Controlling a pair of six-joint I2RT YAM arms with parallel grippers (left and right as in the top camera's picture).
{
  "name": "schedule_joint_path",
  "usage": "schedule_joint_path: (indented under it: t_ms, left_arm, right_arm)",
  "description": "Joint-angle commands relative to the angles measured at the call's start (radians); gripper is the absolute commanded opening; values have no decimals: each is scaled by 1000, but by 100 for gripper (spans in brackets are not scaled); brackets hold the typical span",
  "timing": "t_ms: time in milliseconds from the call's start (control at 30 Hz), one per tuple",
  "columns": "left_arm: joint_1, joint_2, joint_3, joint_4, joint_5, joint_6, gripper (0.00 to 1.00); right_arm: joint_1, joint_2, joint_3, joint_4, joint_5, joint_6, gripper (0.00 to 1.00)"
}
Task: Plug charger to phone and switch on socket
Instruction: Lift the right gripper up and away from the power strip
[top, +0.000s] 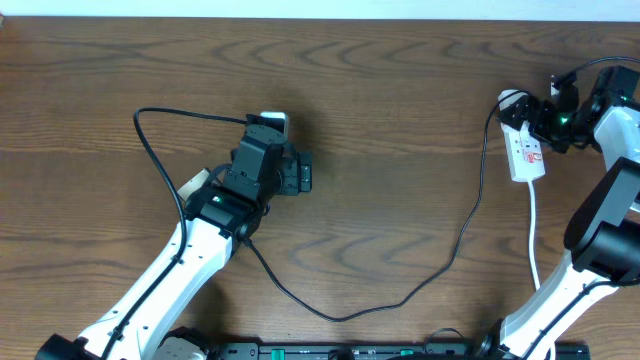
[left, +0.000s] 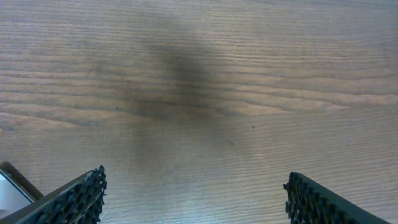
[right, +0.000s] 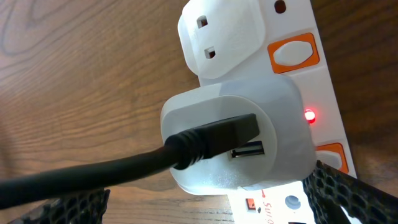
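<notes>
Our left hand (left: 196, 190) hangs open over bare bench (left: 205, 74), away from where the charger (top: 460, 240) cable ends; that arm hides the phone. Our right hand (right: 208, 202) spreads open around the socket (top: 524, 152) to reach its switch; the red lamp (right: 309, 115) glows

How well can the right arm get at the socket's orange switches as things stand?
Probably yes. Its open fingers hover close over the socket; one orange switch lies bare, clear of the white adapter, and the charger cable leaves toward the other side.
</notes>
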Motion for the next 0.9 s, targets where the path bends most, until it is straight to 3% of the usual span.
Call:
schedule_joint_path:
  t_ms: [0, 333, 533, 700, 867]
  left_arm:
    - [-1, 0, 21, 3, -13, 6, 90]
    - [-1, 0, 21, 3, -13, 6, 90]
    - [-1, 0, 21, 3, -13, 6, 90]
    - [-1, 0, 21, 3, -13, 6, 90]
    - [-1, 0, 21, 3, -13, 6, 90]
  right_arm:
    - [47, 41, -34, -4, -17, 28, 99]
    - [20, -1, 29, -57, -5, 22, 99]
    - [14, -94, 110, -169, 148, 22, 99]
    - [15, -253, 127, -248, 328, 131, 99]
    - [14, -394, 127, -375, 345, 198, 99]
